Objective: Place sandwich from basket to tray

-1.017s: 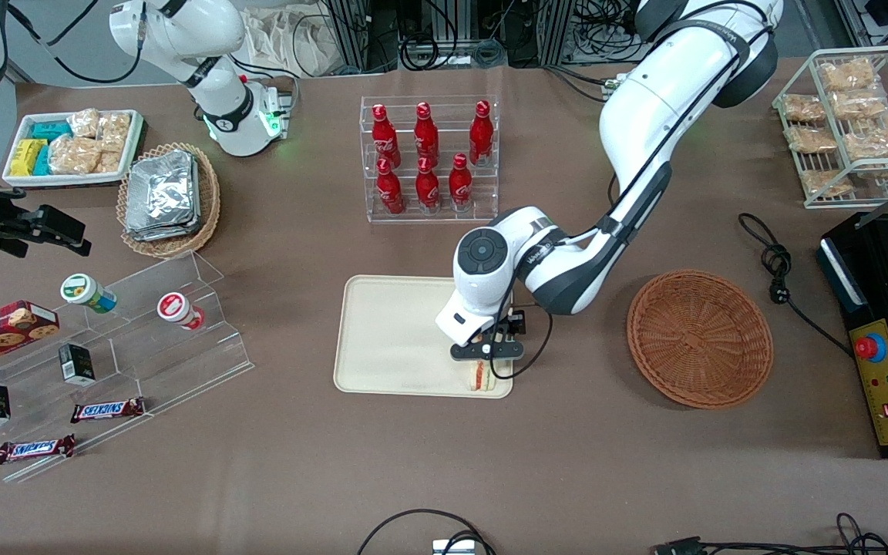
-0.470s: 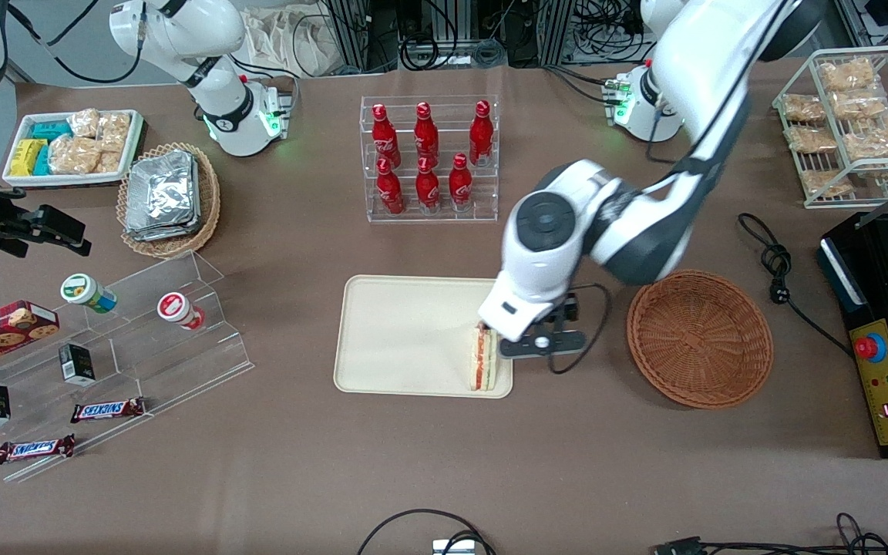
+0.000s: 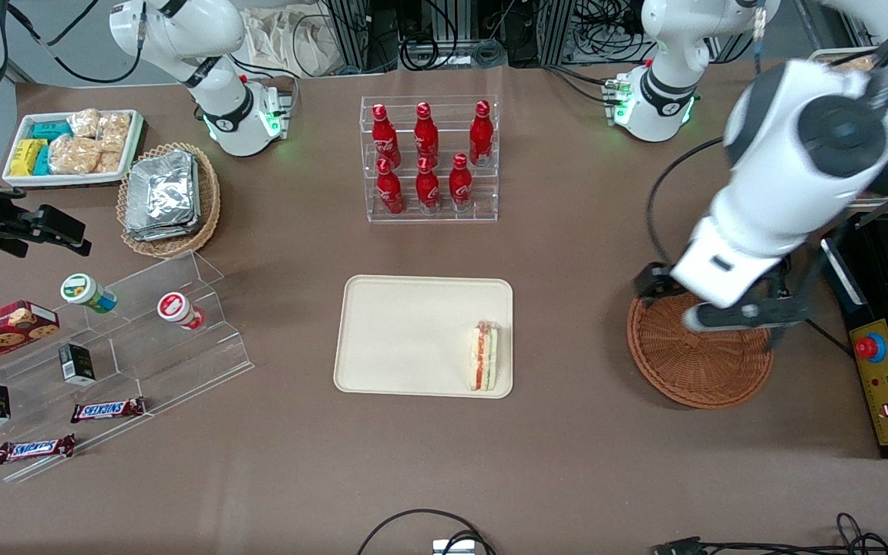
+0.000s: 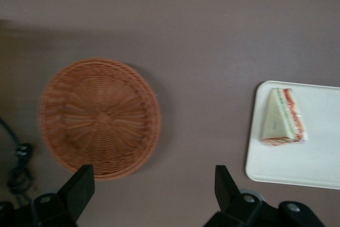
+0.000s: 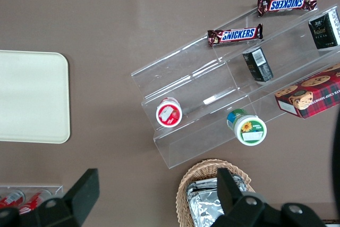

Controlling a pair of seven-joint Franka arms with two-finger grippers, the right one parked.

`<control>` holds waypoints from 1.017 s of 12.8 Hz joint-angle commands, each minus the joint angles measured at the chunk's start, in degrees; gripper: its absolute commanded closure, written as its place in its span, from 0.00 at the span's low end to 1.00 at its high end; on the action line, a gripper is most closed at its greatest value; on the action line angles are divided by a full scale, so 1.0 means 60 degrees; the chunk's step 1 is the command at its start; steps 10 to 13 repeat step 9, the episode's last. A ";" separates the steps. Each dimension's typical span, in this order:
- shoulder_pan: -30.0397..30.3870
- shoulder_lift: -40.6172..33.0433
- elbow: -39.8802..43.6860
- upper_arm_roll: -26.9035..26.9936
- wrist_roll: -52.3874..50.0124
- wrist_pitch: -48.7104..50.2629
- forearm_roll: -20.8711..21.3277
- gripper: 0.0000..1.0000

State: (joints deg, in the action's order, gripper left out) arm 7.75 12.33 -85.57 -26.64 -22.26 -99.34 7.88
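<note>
With the sandwich [image 3: 484, 355] lying at the tray's [image 3: 405, 339] 4 o'clock rim, the wide-open, empty tool [image 3: 737, 317] above the table between basket [image 3: 683, 370] and tray risks little beyond bumping the tabletop.

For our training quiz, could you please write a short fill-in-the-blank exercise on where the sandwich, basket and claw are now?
1. The sandwich lies on the ____.
2. The brown basket holds ____.
3. The claw, fingers apart, hangs above the ____ between basket and tray.
4. The claw grips ____.

Missing words: tray; nothing; table; nothing
</note>
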 commanded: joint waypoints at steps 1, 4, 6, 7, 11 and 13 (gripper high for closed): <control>-0.0073 -0.0895 -0.0503 0.0729 0.0879 0.0659 -0.0347 0.00; -0.1188 -0.1467 -0.0547 0.2474 0.2579 0.1864 -0.0976 0.00; -0.1204 -0.1483 -0.0547 0.2521 0.2553 0.1967 -0.1036 0.00; -0.1204 -0.1483 -0.0504 0.2536 0.2538 0.1967 -0.1108 0.00; -0.1204 -0.1440 -0.0459 0.2681 0.2582 0.1895 -0.1343 0.00; -0.1204 -0.1440 -0.0459 0.2681 0.2582 0.1895 -0.1343 0.00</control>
